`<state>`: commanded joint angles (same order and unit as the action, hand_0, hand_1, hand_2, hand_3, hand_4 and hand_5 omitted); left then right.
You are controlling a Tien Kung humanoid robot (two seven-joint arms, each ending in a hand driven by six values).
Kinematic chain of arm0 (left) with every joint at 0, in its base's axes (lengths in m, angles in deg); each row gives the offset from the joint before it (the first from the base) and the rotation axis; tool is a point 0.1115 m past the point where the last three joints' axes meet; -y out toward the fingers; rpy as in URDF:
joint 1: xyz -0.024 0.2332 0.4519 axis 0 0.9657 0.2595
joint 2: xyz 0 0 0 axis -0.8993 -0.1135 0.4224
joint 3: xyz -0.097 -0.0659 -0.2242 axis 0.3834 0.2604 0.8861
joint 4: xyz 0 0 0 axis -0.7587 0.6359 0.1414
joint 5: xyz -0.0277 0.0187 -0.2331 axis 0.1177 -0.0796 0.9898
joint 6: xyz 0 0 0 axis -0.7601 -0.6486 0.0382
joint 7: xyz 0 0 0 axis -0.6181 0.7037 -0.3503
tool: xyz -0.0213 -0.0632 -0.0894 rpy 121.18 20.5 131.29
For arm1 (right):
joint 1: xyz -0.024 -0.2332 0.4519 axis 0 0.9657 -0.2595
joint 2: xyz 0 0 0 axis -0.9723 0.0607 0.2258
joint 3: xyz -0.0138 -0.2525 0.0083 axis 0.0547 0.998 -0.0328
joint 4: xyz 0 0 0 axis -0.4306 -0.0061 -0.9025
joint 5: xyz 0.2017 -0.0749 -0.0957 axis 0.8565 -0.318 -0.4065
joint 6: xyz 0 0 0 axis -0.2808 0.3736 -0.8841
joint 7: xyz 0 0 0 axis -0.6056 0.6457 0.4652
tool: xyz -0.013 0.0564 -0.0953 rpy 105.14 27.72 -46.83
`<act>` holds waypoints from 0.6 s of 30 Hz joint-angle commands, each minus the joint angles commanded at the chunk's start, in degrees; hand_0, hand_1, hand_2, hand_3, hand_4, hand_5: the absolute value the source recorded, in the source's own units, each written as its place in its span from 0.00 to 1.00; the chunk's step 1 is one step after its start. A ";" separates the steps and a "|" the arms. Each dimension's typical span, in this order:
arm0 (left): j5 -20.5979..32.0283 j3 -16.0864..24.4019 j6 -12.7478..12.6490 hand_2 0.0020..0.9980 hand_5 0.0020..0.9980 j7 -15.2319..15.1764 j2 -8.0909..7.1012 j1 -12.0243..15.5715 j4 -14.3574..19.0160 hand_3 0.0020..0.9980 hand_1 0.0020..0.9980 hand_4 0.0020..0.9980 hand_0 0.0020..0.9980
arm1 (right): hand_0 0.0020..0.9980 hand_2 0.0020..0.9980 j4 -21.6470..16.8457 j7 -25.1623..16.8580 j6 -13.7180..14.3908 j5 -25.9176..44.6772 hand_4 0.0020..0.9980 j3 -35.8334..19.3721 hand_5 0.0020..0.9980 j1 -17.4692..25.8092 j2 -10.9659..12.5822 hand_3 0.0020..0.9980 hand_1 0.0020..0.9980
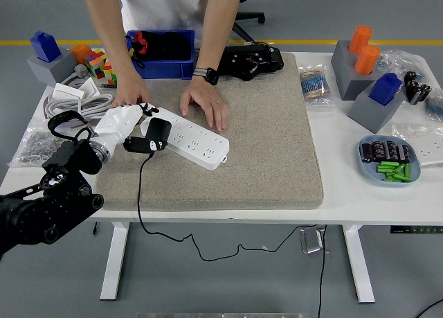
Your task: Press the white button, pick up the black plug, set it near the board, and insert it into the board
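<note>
— Where is the left arm?
— It reaches in from the lower left corner, black links bent upward, and its white left hand (123, 126) is mostly open.
— And the person?
— Leaning in from the far side, both hands (205, 102) pressed flat, palms down, fingers spread.

Robotics lab: white bench (360, 193), parts bins (387, 159), floor tape (387, 42).

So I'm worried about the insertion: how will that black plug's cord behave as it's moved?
The cord is probably floppy: it sags off the table edge in loose curves. It may tug the black plug slightly, since its slack hangs below.
</note>
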<state>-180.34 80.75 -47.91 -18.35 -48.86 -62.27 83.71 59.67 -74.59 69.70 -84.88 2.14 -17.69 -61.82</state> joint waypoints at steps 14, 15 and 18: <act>-2.47 0.32 -1.59 0.75 0.38 -0.19 -3.25 3.83 5.83 0.75 0.82 0.88 0.80 | 0.75 0.62 -0.05 -0.08 0.03 -0.01 0.62 0.06 0.39 0.14 0.07 0.60 0.62; -2.49 0.23 -1.62 0.75 0.38 -0.20 -3.25 3.90 5.93 0.75 0.82 0.88 0.80 | 0.75 0.62 -0.05 -0.09 0.03 0.00 0.62 0.05 0.39 0.14 0.07 0.60 0.62; -2.60 0.06 -1.66 0.75 0.38 -0.19 -3.11 3.96 6.08 0.75 0.82 0.88 0.80 | 0.75 0.62 -0.04 -0.10 0.04 -0.04 0.62 -0.02 0.39 0.18 0.08 0.60 0.62</act>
<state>-182.95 80.81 -49.57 -18.53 -51.97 -58.31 89.78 59.63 -74.69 69.74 -84.92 2.12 -17.52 -61.74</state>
